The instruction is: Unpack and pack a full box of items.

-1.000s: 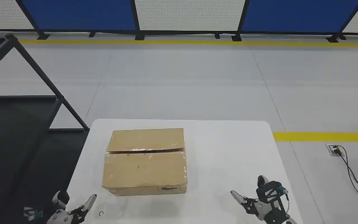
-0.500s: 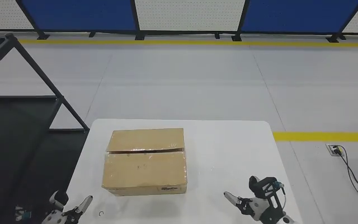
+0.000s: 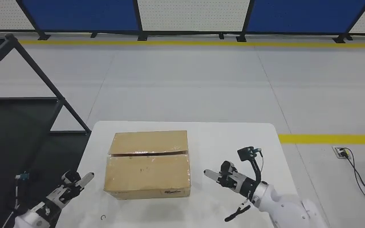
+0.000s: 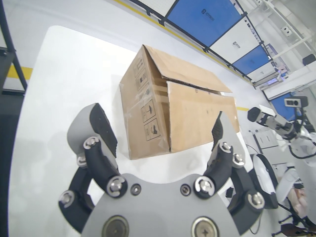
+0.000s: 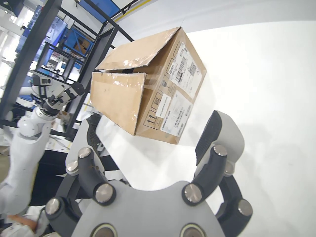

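White table (image 3: 239, 142), grey floor (image 3: 182, 80), blue panels (image 3: 80, 14) behind. Box (image 3: 148, 165) sits between left gripper (image 3: 80, 178) and right gripper (image 3: 217, 171), both spread wide, neither touching it.

- The box (image 3: 147, 171) is hiding its contents: its two top flaps are lying almost shut, and the narrow gap (image 4: 195, 87) between them is showing only darkness.
- The box's far wall and underside are facing away from every camera.
- The left arm (image 3: 48, 208) and right arm (image 3: 285, 208) are being cut off by the top view's near edge.
- A small dark thing (image 3: 102, 217) is lying near the table's (image 3: 228, 142) near edge, too small to tell what.
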You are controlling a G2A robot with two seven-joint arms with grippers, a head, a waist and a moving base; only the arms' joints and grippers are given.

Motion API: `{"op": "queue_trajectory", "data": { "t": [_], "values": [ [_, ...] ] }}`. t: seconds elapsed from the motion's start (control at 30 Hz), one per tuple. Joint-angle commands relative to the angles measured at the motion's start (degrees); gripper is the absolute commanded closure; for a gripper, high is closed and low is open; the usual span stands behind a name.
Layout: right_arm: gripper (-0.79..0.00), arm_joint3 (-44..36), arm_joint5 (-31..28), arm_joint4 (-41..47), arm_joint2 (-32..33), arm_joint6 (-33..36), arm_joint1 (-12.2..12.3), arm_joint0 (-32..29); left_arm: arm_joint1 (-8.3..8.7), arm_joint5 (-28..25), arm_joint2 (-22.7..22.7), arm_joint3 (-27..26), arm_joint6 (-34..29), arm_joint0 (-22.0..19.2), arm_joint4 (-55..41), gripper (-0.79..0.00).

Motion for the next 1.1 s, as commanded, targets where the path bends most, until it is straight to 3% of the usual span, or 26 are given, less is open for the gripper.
{"op": "queue_trajectory", "data": {
  "t": [0.0, 0.27, 0.37, 0.63, 0.8, 1.07],
  "values": [
    [-0.785, 0.6, 0.2, 0.4, -0.1, 0.7, 0.0, 1.1, 0.15, 0.6, -0.1, 0.2, -1.6, -0.9, -0.3, -0.785],
    [-0.785, 0.6, 0.2, 0.4, -0.1, 0.7, 0.0, 1.1, 0.15, 0.6, -0.1, 0.2, -1.6, -0.9, -0.3, -0.785],
    [-0.785, 2.4, -2.2, 6.6, -1.0, -0.4, -0.3, 0.3, 0.14, 1.7, 0.7, 0.6, -1.8, -1.0, -1.4, -0.785],
    [-0.785, 12.0, -11.8, 20.6, -6.0, 2.0, -1.5, 7.6, 1.17, 6.1, 3.1, 5.8, -12.0, -8.3, -12.2, -0.785],
    [-0.785, 18.7, -13.0, 20.0, -8.7, 0.5, -2.2, 12.9, 1.74, 7.6, 3.8, 9.8, -15.6, -11.9, -17.0, -0.785],
    [-0.785, 24.9, -14.5, 19.2, -12.9, 0.9, -3.1, 17.6, 2.23, 8.4, 3.0, 11.2, -14.0, -11.5, -19.6, -0.785]
  ]
}}
